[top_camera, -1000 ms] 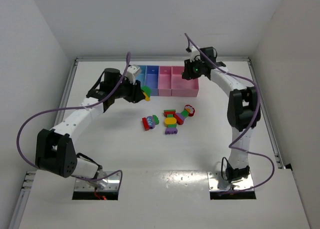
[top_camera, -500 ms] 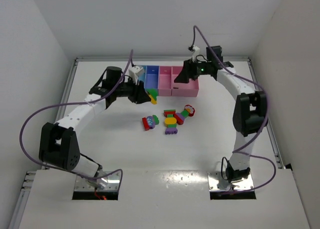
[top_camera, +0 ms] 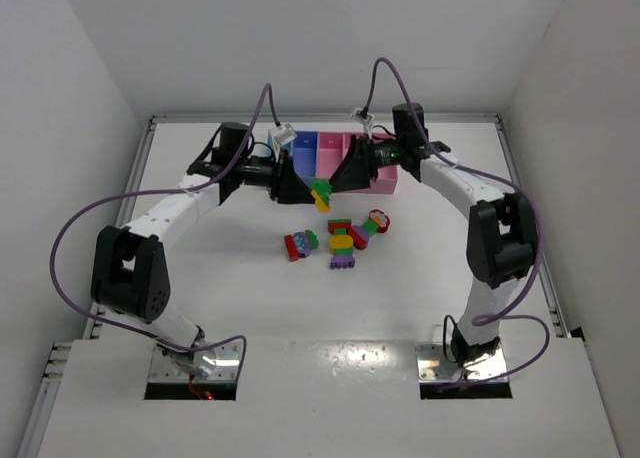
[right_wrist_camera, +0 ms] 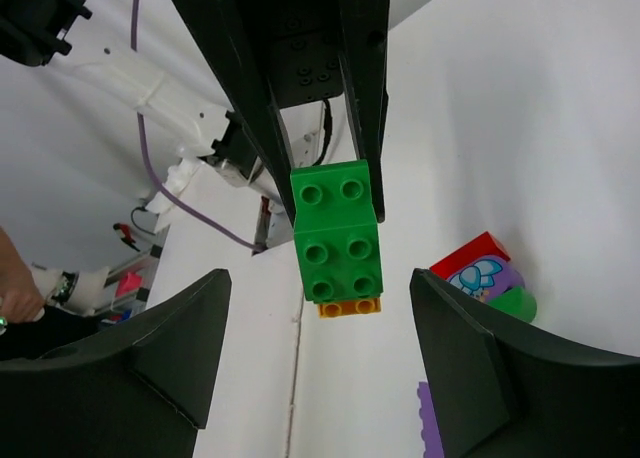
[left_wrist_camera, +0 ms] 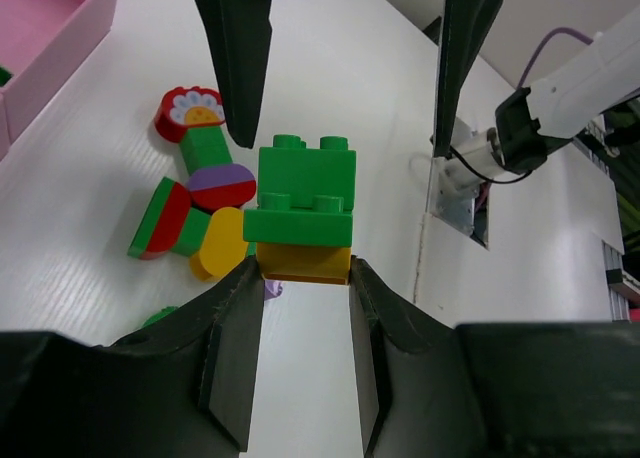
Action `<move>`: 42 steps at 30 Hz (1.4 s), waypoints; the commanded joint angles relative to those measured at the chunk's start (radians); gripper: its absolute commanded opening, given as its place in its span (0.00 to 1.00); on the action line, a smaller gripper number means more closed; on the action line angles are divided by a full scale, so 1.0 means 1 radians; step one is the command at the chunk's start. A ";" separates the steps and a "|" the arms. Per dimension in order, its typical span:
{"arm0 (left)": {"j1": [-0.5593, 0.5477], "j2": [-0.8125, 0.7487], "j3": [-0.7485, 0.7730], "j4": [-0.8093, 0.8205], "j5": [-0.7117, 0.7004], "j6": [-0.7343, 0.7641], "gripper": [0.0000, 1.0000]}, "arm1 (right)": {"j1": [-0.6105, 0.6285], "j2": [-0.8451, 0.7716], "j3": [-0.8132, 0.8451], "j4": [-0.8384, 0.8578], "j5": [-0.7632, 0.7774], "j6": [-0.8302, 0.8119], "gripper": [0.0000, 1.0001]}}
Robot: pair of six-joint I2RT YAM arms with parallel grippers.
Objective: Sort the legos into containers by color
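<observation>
My left gripper is shut on the yellow base of a green-and-yellow lego clump and holds it in the air in front of the containers. The clump also shows in the top view. My right gripper is open and faces the left one, its wide-spread fingers on either side of the clump's green end without touching it. Loose legos lie on the table below: a red-purple-green clump, a yellow-green-red-purple clump and a red flower piece.
The bins stand in a row at the back: periwinkle, pink and a wider pink one; the light blue one is mostly hidden behind my left wrist. Purple cables arc over both arms. White walls enclose the table.
Both arms have swung toward each other. My left gripper carried the green-and-yellow clump to the right, and my right gripper came left from over the wide pink bin to straddle it.
</observation>
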 commanded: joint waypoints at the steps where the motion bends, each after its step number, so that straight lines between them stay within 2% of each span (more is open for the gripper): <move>1: -0.015 -0.004 0.040 0.036 0.073 -0.007 0.04 | 0.007 0.013 0.051 0.064 -0.063 0.007 0.72; 5: -0.015 -0.004 0.040 0.036 0.063 -0.007 0.04 | 0.007 0.034 0.071 0.073 -0.073 0.027 0.55; 6: -0.024 -0.004 0.040 0.036 0.063 -0.007 0.04 | 0.007 0.034 0.071 0.073 -0.073 0.027 0.54; 13: -0.024 0.005 0.058 0.045 0.054 -0.007 0.04 | 0.016 0.053 0.071 0.084 -0.091 0.047 0.54; 16: -0.024 0.005 0.058 0.045 0.045 -0.007 0.04 | 0.016 0.053 0.071 0.095 -0.100 0.056 0.59; 18: -0.033 0.005 0.058 0.045 0.045 -0.007 0.04 | 0.025 0.053 0.071 0.095 -0.100 0.056 0.57; 21: -0.033 0.015 0.058 0.045 0.045 -0.007 0.04 | 0.025 0.053 0.062 0.113 -0.100 0.067 0.43; 22: -0.033 0.015 0.058 0.045 0.045 -0.007 0.04 | 0.025 0.053 0.062 0.124 -0.109 0.067 0.34; 24: -0.033 0.015 0.058 0.045 0.036 -0.007 0.04 | 0.034 0.053 0.051 0.170 -0.109 0.114 0.28; 25: -0.033 0.015 0.058 0.045 0.036 -0.007 0.04 | 0.034 0.053 0.051 0.179 -0.119 0.115 0.21; 29: -0.033 0.015 0.058 0.045 0.016 0.002 0.04 | 0.025 0.044 0.033 0.188 -0.091 0.124 0.05; 33: -0.033 -0.017 0.008 0.045 0.016 0.002 0.04 | -0.041 0.034 0.033 0.188 -0.067 0.124 0.01; 42: -0.024 -0.036 -0.028 0.036 -0.003 0.011 0.04 | -0.142 0.034 0.044 0.188 -0.048 0.124 0.01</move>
